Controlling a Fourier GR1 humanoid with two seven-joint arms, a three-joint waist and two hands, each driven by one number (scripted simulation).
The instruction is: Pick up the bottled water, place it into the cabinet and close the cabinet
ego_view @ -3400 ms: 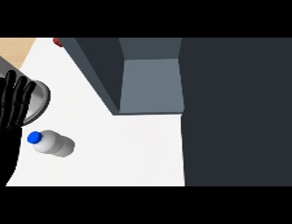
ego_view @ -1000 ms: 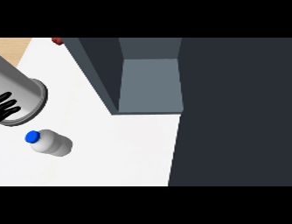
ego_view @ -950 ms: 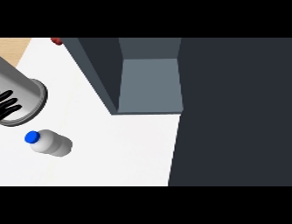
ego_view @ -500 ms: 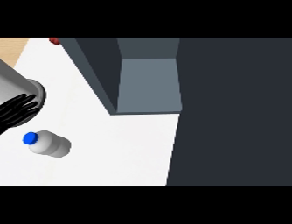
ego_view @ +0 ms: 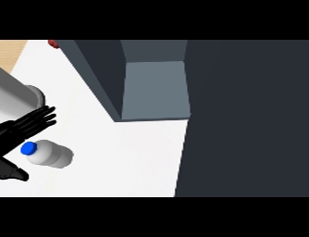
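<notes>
- Closing from this pose risks a miss: the left hand (ego_view: 7, 135) is released, fingers spread and thumb apart, grasping nothing.
- Bottled water (ego_view: 51, 156) stands upright on the counter (ego_view: 130, 152), cap beside the palm; a nudge could tip it.
- Cabinet (ego_view: 154, 88) stands open, well apart.

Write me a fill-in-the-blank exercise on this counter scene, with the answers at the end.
The bottled water has a ____ cap. The robot's ____ hand is open beside that cap. The bottled water sits on the ____ counter, outside the cabinet.
Missing words: blue; left; white.
</notes>
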